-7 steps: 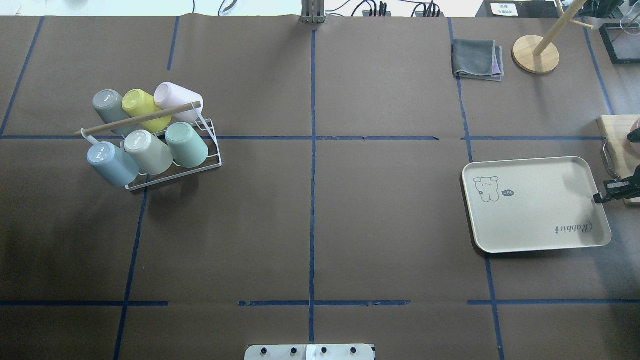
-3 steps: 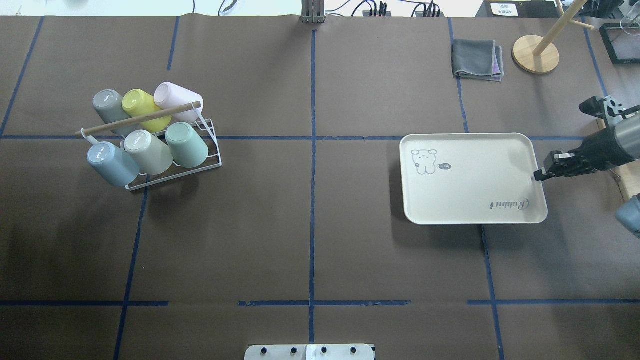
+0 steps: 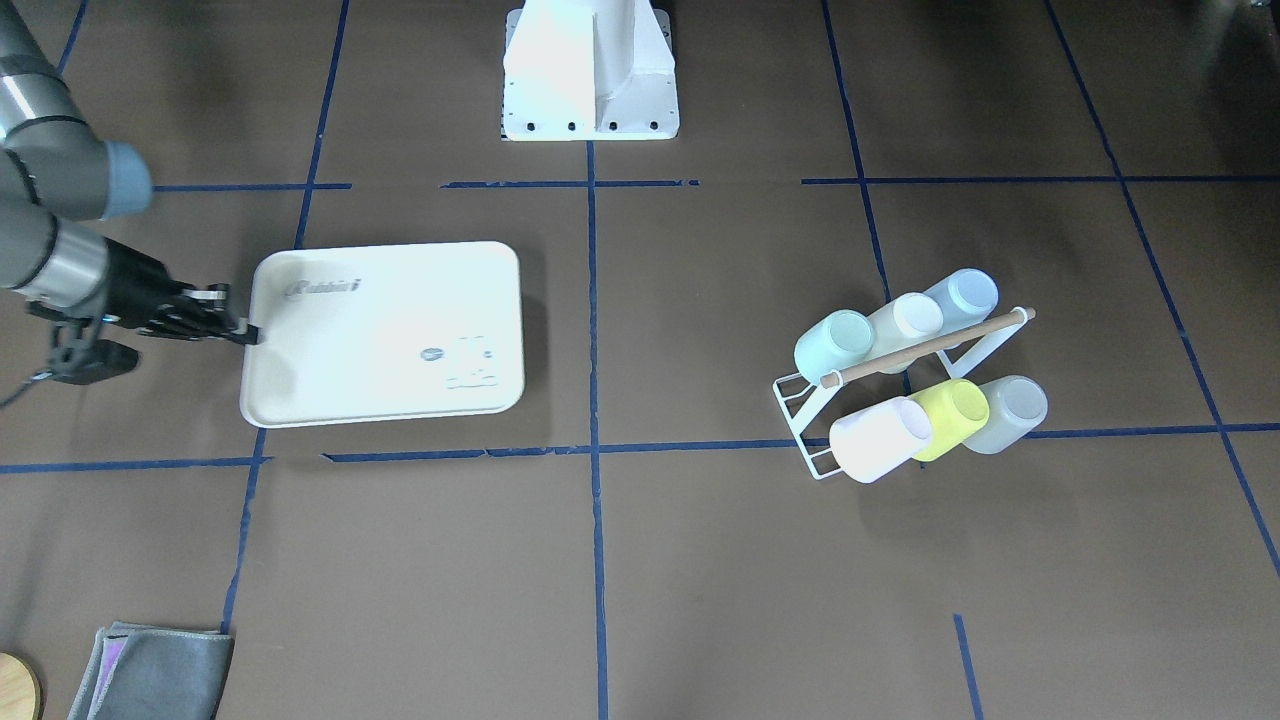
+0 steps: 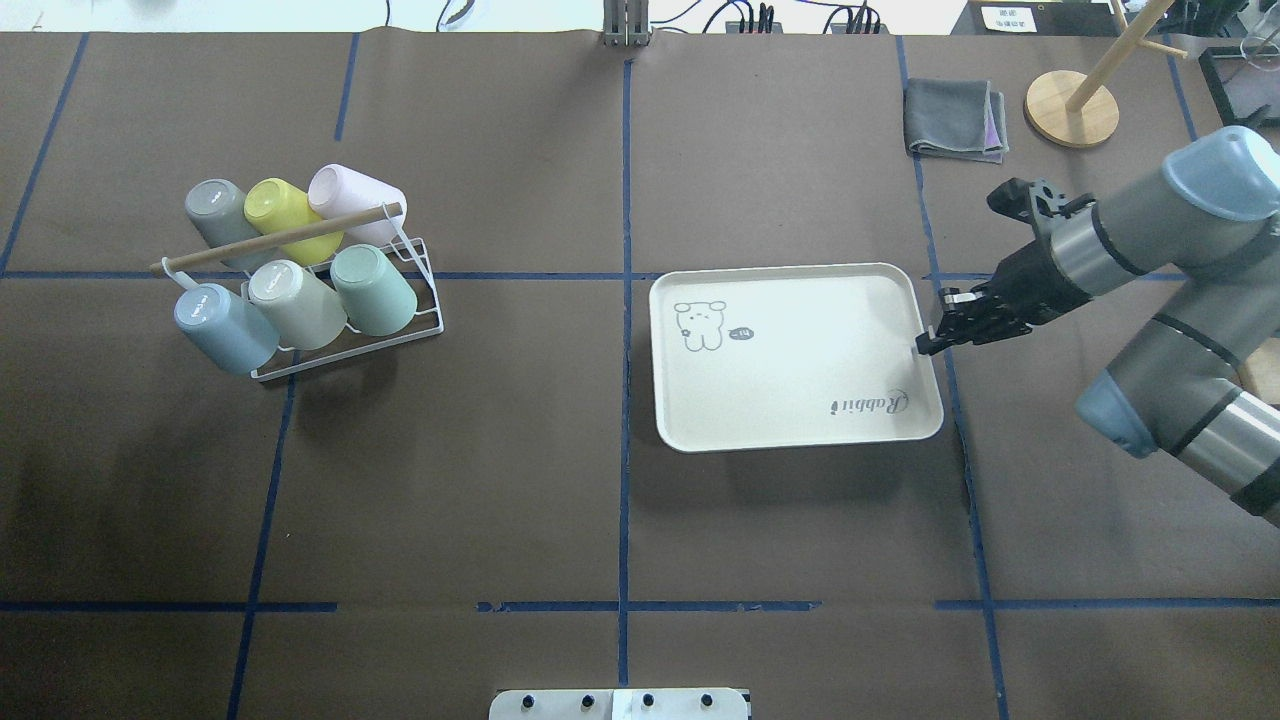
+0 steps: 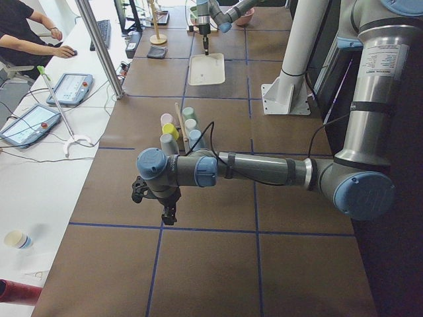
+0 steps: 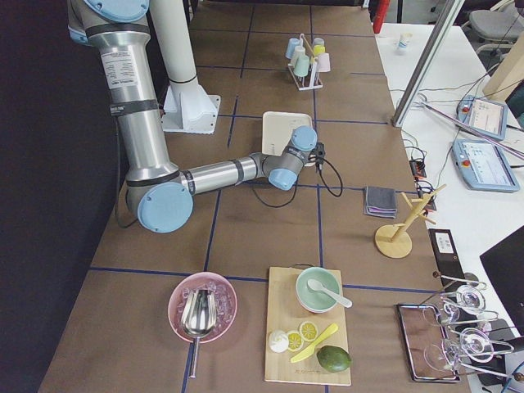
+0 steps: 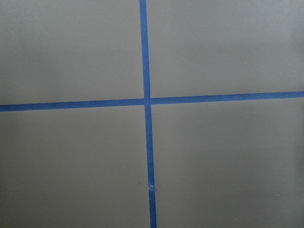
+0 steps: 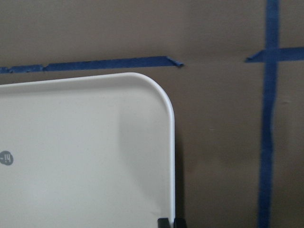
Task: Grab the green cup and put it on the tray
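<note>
When looking from overhead, can find the green cup (image 4: 375, 290), a small pale mint-green plastic tumbler without handle, in the white wire rack with a wooden rod on top (image 4: 436, 318). Sits there tilted, closed base upward, matte and slightly tapered, as the end piece of the rack's row nearer to the robot, on the side toward the tray. Stands close beside a cream cup (image 4: 295, 300); cannot tell if touching. Shares that row also with a light blue cup (image 4: 225, 325), and the rack's other row holds a grey cup (image 4: 215, 210), a yellow-green cup (image 4: 285, 210) and a pale pink cup (image 4: 355, 195).

Well apart from the rack, can see the tray (image 4: 790, 400), cream-beige and rectangular with rounded corners, a raised rim, a small cartoon animal print and the script "Rabbit". Cannot tell whether touching the brown paper-covered table (image 4: 500, 480) or just above it.

At the tray edge farthest from the rack, can see the right gripper (image 4: 922, 345) clamped on the rim, with one dark fingertip (image 8: 163, 222) on each side of it in the wrist view.

Beyond the rack, on its side away from the tray, can see the left gripper (image 5: 168, 216) pointing down above the table. Shows only in the side view, so cannot tell whether spread or closed.
</note>
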You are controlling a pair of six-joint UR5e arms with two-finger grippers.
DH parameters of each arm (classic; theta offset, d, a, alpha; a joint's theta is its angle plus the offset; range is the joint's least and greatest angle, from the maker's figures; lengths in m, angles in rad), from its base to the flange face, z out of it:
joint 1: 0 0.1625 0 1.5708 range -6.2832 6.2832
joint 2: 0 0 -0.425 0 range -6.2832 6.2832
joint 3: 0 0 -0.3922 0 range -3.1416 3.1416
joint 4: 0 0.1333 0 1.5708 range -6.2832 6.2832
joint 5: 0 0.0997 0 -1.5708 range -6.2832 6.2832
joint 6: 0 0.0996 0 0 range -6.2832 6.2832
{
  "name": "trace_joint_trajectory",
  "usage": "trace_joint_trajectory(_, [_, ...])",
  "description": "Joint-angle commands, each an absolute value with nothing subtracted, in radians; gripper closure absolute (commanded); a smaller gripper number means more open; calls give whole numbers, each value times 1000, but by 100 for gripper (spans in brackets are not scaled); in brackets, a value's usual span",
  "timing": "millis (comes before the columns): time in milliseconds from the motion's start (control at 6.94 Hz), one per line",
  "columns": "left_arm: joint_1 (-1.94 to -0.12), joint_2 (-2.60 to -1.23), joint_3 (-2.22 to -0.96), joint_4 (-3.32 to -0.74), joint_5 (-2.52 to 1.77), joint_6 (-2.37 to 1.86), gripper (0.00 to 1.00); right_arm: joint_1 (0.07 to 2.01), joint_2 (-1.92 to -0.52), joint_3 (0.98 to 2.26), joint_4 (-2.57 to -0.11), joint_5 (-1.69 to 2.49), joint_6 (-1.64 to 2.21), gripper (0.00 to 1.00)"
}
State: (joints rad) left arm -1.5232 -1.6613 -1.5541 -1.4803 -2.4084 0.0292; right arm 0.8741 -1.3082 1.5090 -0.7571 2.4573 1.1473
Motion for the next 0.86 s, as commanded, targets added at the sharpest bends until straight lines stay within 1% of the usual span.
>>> trace_joint_trajectory(0, [-1523,-1661,-1554,-1480,-2408,29,0,749,-1183,1468,-759,2343,1257,100])
trace_joint_trajectory(288, [-1523,-1661,-1554,-1480,-2408,29,0,677,-1111,1468,-811,2251,1356,100])
trace_joint_trajectory(721, [-1523,-1661,-1555,-1480,-2408,29,0,614,-1108,1480,-810,2149,1450,100])
